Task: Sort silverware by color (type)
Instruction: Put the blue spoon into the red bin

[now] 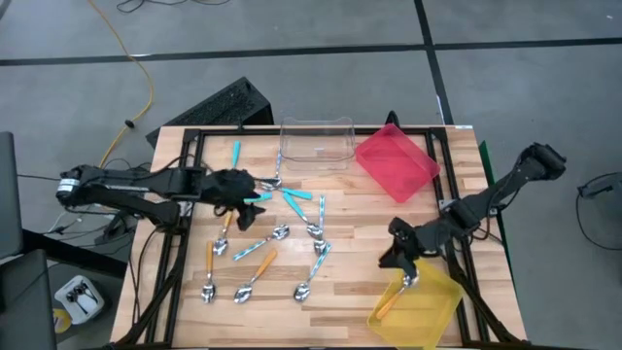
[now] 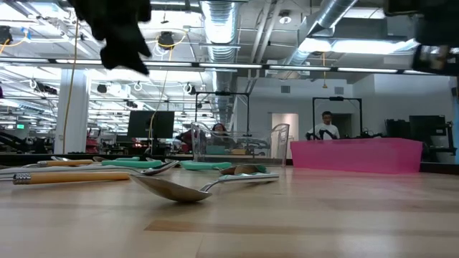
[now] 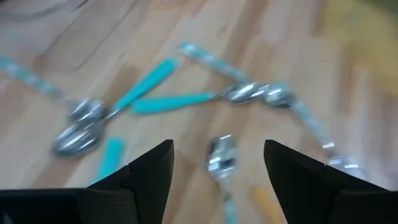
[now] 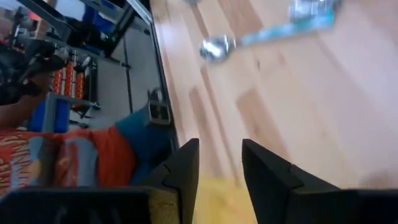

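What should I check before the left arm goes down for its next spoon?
1. Left gripper jaws open, holding nothing: ok.
2. Left gripper over the spoon cluster: ok.
3. One spoon bowl between the jaws: ok, though other spoons lie close.
4. Target spoon's handle color: cannot tell.
5. Right gripper clear of the cluster, near the yellow tray: ok.
6. Orange-handled spoon already in the yellow tray: ok.

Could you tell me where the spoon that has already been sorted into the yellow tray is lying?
In the high view, the orange-handled spoon lies in the yellow tray at the table's front right corner, just below the right gripper.
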`<action>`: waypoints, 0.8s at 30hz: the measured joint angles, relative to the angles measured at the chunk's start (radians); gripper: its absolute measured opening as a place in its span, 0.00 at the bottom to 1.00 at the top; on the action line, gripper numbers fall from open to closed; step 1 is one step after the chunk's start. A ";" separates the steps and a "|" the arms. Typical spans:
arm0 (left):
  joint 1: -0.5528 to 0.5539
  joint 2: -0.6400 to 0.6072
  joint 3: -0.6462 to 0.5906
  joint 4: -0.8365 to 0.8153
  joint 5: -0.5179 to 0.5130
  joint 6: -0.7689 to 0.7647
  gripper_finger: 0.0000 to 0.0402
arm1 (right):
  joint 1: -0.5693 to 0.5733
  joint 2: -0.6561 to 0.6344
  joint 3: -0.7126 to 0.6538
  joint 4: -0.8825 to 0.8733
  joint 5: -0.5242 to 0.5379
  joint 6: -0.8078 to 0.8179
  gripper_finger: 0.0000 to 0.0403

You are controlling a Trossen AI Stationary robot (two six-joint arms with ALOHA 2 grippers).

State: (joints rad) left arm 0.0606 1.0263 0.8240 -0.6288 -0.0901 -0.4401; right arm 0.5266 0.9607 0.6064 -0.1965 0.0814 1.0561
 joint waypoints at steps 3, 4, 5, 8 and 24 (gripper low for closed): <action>0.082 0.051 -0.012 0.002 0.020 0.067 0.58 | -0.043 0.000 0.000 0.055 0.000 -0.144 0.35; 0.104 0.072 -0.014 0.001 0.022 0.088 0.58 | -0.055 0.000 0.000 0.077 0.000 -0.190 0.35; 0.124 0.093 -0.014 0.003 0.022 0.108 0.58 | -0.066 0.000 0.000 0.100 0.000 -0.232 0.35; 0.172 0.150 -0.014 0.004 0.009 0.169 0.58 | -0.089 0.000 0.000 0.159 0.001 -0.333 0.35; 0.294 0.241 -0.205 0.149 -0.031 0.304 0.58 | -0.096 0.000 0.000 0.171 0.002 -0.417 0.35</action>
State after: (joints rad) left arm 0.3544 1.2672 0.6192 -0.4794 -0.1213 -0.1358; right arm 0.4305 0.9611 0.6067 -0.0254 0.0837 0.6389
